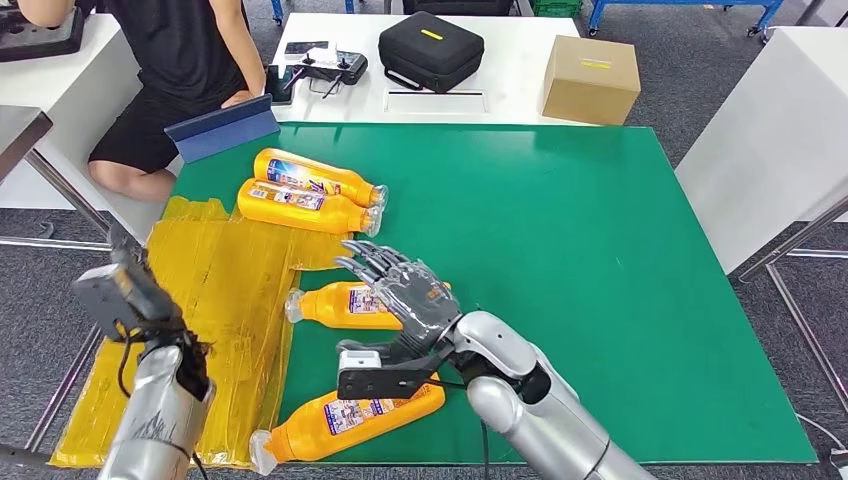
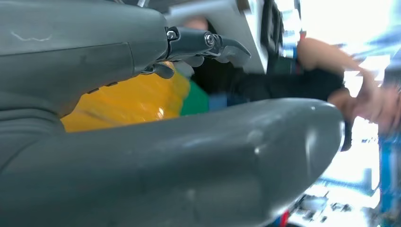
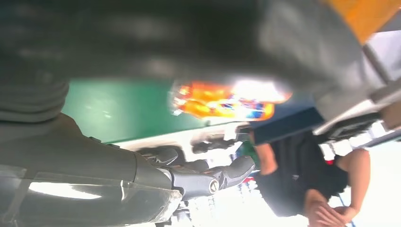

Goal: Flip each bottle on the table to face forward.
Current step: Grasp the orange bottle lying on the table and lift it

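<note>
Plastic sheeting (image 1: 215, 290), yellow and crinkled, covers the near-left part of the green table (image 1: 600, 280), and the left hand (image 1: 120, 290) hangs over its outer edge, raised off the surface; in the left wrist view its thumb and fingers are apart with nothing between them. Beyond that hand a person (image 1: 165, 80) in black sits at the table's far-left corner beside a blue tablet (image 1: 222, 128). Four orange bottles lie on their sides. Two of them, the far bottle (image 1: 315, 177) and its neighbour (image 1: 305, 206), lie touching side by side, ahead and to the left of the right hand (image 1: 405, 295), caps pointing right. That hand hovers, fingers stretched forward and spread, above the third bottle (image 1: 335, 305), whose white cap points left; it does not grip the bottle. The fourth bottle (image 1: 345, 420) lies just behind the right hand, partly under the wrist, cap toward the near-left. Past the table's far edge, ahead of the right hand, sit a black controller (image 1: 320, 70), a black case (image 1: 430, 50) and a cardboard box (image 1: 590, 78).
</note>
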Tool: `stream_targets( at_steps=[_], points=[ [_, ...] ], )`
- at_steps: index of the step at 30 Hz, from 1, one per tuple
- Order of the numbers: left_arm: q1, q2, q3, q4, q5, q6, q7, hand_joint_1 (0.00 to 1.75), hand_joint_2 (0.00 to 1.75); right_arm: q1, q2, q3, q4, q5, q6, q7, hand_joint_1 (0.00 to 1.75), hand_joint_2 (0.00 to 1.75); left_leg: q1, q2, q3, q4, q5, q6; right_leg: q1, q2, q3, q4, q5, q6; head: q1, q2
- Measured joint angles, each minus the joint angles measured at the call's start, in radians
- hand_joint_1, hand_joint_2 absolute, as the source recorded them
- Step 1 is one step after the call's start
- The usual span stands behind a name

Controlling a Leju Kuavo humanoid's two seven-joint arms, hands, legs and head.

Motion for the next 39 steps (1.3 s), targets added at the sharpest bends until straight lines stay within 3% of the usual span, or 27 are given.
stream_targets(
  at_steps=[4,13,26,39],
  points=[
    [0.117,0.002,0.021,-0.163,0.069,0.004,0.0,0.0,0.0,0.085,-0.013,-0.035,-0.107,0.044,0.026,0.008,0.0,1.75,0.0,-0.002,-0.002,0.0,0.0,0.0,0.0,-0.001,-0.003,0.0,0.0,0.0,0.0,0.0],
    [0.19,0.032,0.072,-0.257,0.139,-0.006,-0.002,0.0,0.0,0.21,-0.049,-0.041,-0.253,0.054,0.052,0.017,0.0,1.75,0.001,-0.002,-0.001,-0.001,0.001,0.0,0.001,-0.001,-0.001,0.0,0.0,-0.001,0.0,0.0],
    [0.233,0.059,0.122,-0.285,0.168,-0.026,0.002,0.0,0.0,0.259,-0.143,-0.032,-0.236,0.054,0.07,0.003,0.0,1.75,0.0,-0.002,-0.001,-0.001,0.001,0.0,0.001,-0.001,-0.001,0.0,0.0,-0.001,0.0,0.0],
    [0.242,0.065,0.128,-0.287,0.178,-0.034,0.001,0.0,0.0,0.244,-0.192,0.005,-0.135,0.056,0.104,0.013,0.0,1.75,0.001,-0.002,-0.001,-0.001,0.001,0.0,0.001,-0.001,0.0,0.0,0.0,0.0,0.0,0.0]
  ],
)
